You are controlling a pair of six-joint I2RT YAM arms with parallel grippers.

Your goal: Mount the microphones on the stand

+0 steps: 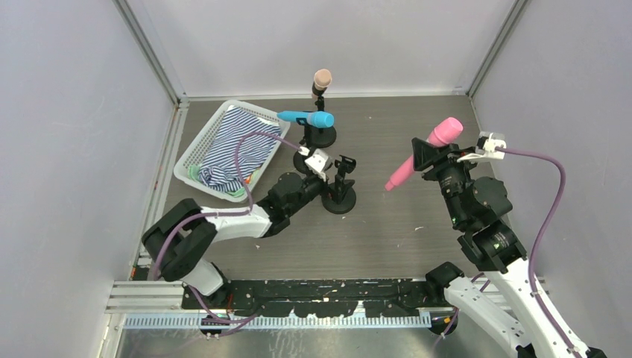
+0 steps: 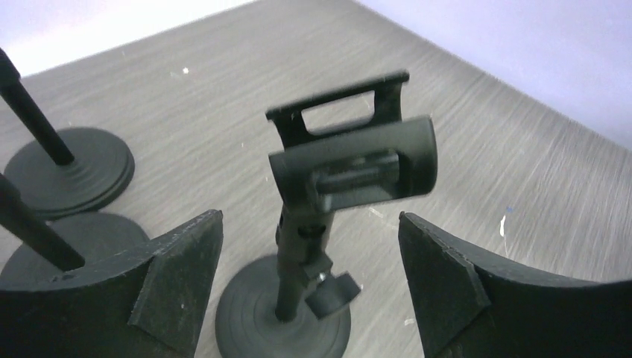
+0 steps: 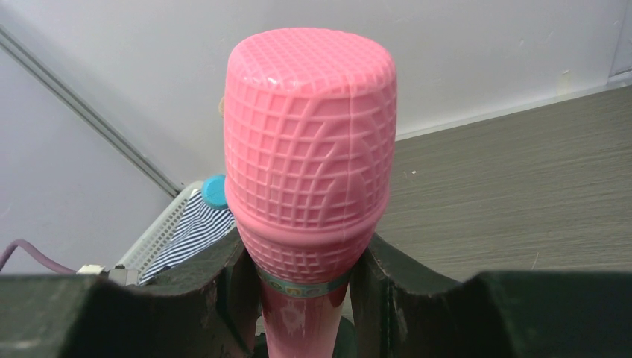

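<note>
From above, we saw the peach microphone (image 1: pixel 322 77) standing upright and the blue microphone (image 1: pixel 307 118) lying level, each clipped on one of the two rear stands (image 1: pixel 320 136) at the back of the bench (image 1: pixel 402 239). An empty stand (image 1: pixel 340 183) stood nearer the arms, and the left gripper (image 1: pixel 324 179) reached in at it from the left. The right gripper (image 1: pixel 428 154) held the pink microphone (image 1: pixel 446 133) in the air over the right half of the bench, its head pointing up and away and its handle slanting down to the left. A white basket (image 1: pixel 200 143) with a striped cloth (image 1: pixel 235 142) in it sat at the far left

In the left wrist view, the jaws stood wide apart, one on each side of the empty stand's clip, and touched neither the clip nor the stem. The round bases of the two rear stands lay to the left

In the right wrist view, the jaws were clamped on the pink microphone just beneath its gridded head. The basket, the striped cloth and one end of the blue microphone showed behind it
</note>
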